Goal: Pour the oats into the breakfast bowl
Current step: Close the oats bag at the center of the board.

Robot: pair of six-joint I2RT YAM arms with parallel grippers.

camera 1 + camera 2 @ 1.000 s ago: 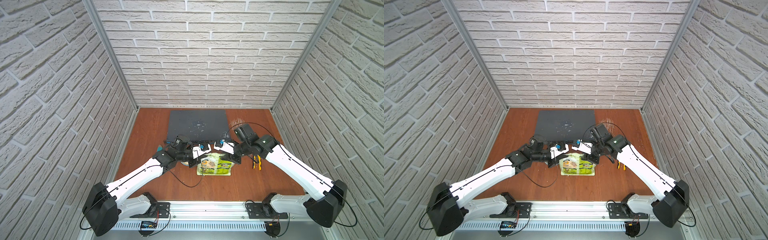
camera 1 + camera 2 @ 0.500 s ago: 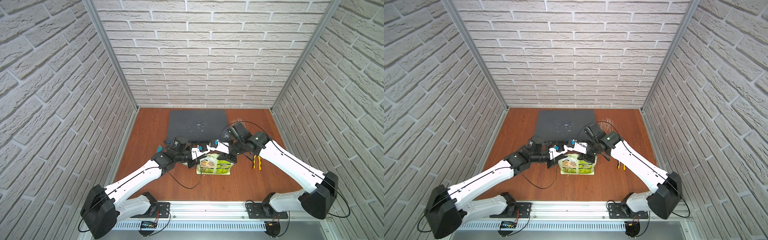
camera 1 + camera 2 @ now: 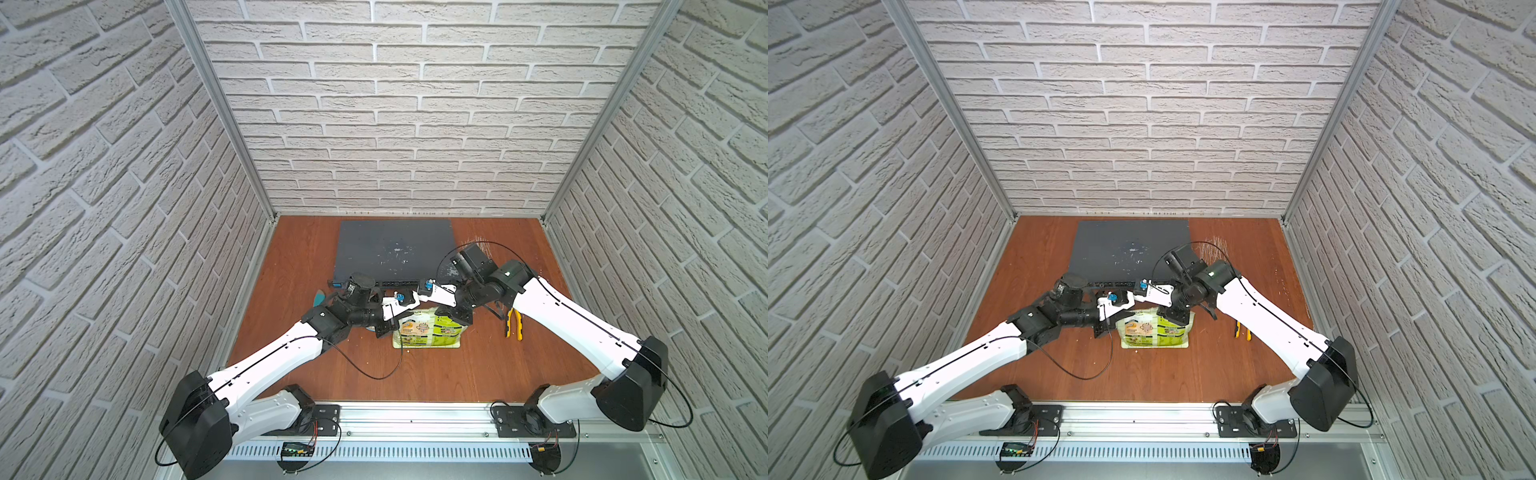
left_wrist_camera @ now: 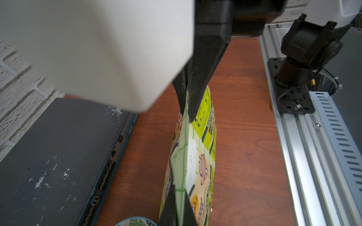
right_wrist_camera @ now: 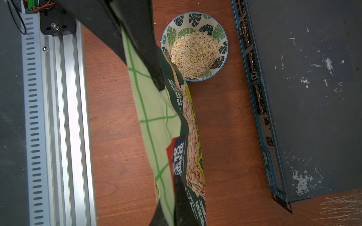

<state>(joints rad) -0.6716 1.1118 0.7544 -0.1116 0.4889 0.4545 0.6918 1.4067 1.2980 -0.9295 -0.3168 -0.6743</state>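
The oats pouch [image 3: 430, 332] [image 3: 1156, 332] stands upright in the middle of the table, its yellow-green printed back facing the rail. My left gripper [image 4: 181, 193] is shut on one end of its top edge. My right gripper [image 5: 172, 195] is shut on the other end. The light-green pouch [image 4: 195, 156] [image 5: 156, 109] stretches between the two. Beside the left fingers [image 5: 145, 54] sits the breakfast bowl [image 5: 195, 18] [image 4: 137, 222], leaf-patterned, with a heap of oats [image 5: 194, 52] in it. In both top views the bowl is hidden under the left wrist.
A dark flat network device [image 3: 395, 249] [image 5: 303, 97] lies behind the pouch and bowl. Yellow-handled pliers [image 3: 513, 324] [image 3: 1241, 330] lie to the right. A small teal item [image 3: 319, 297] sits left of the left wrist. The aluminium rail [image 5: 49, 117] runs along the front edge.
The right arm has swung in to the left over the pouch, bringing its gripper closer to the left one. The left arm and the pouch have hardly moved.
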